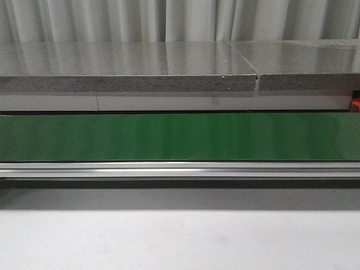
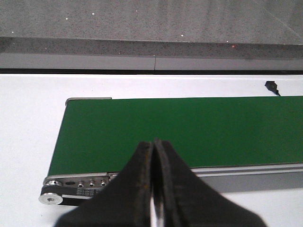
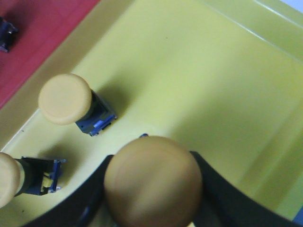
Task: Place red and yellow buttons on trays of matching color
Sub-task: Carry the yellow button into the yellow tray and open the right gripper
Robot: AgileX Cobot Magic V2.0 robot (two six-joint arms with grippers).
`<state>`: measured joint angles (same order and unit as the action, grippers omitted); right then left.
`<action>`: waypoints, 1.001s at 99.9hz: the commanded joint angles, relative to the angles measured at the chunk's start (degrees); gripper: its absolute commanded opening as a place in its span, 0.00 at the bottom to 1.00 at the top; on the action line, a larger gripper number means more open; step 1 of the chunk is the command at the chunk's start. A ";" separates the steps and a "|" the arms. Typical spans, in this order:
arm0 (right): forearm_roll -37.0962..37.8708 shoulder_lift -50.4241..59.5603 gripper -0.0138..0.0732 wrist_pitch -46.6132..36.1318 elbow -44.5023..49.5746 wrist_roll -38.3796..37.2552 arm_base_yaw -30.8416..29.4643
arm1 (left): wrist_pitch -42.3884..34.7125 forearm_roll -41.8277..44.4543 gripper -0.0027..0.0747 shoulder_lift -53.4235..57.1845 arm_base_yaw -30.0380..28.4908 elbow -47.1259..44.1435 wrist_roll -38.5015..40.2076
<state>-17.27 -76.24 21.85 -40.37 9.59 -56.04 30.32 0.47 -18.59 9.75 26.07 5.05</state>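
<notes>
**Yellow buttons over the yellow tray**

A yellow button with a broad, domed, mustard-coloured cap sits between the fingers of the right gripper, its cap facing the wrist camera and hiding its body. Beneath the claw lies the yellow tray, glossy, with a raised rim. Two more yellow buttons rest on the tray floor beside the claw: one tilted over, showing a flat round cap and a blue-and-black base, near the held one; the other lies further aside, cut by the frame edge. Beyond the yellow rim starts the red tray, holding a dark item too cropped to identify.
</notes>
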 commanded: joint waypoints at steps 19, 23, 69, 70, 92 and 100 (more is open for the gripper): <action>-1.24 -0.95 0.27 -8.01 0.39 0.09 0.02 | -4.19 -0.47 0.01 -0.45 0.52 1.62 0.02; -1.38 -1.48 0.27 -8.25 0.39 0.09 0.02 | -4.19 -0.47 0.01 -0.45 0.52 1.62 0.02; -2.51 -6.46 0.27 -10.62 0.39 0.09 0.02 | -4.19 -0.47 0.01 -0.45 0.52 1.62 0.02; -2.51 -6.67 0.27 -10.62 0.39 0.09 0.02 | -4.19 -0.47 0.01 -0.45 0.52 1.62 0.02; -2.51 -7.64 0.33 -11.06 0.39 0.16 1.86 | -4.19 -0.47 0.01 -0.45 0.52 1.62 0.02; -2.51 -7.64 0.47 -11.31 0.39 0.54 3.02 | -4.19 -0.47 0.01 -0.45 0.52 1.62 0.02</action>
<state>-19.27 -85.34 13.61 -38.59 9.59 -54.04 30.32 0.47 -18.59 9.75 26.07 5.05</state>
